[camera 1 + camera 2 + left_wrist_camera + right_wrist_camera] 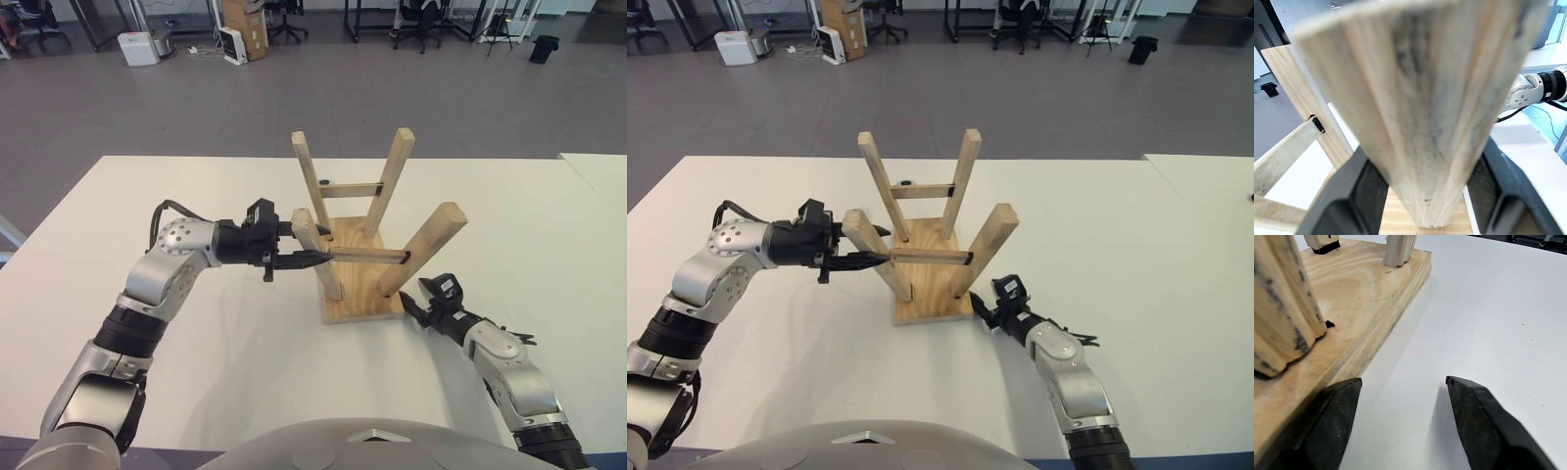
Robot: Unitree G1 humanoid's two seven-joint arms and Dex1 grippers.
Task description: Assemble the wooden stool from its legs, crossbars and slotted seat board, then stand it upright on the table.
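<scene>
The wooden stool stands upside down on the white table, its seat board [364,299] flat on the top and its legs pointing up. One crossbar [350,190] joins the far legs and another [367,253] joins the near ones. My left gripper [302,247] comes in from the left and is shut on the near-left leg [323,269]. In the left wrist view that leg [1420,107] is pressed between both fingers [1354,196]. My right gripper [411,305] rests low at the board's near-right corner, open, with bare table between its fingertips [1484,421] and the board edge [1386,308] beside it.
The white table [196,323] spreads wide to the left and in front of the stool. A second white table [598,171] adjoins at the far right. Beyond the far edge are grey floor, chairs and boxes.
</scene>
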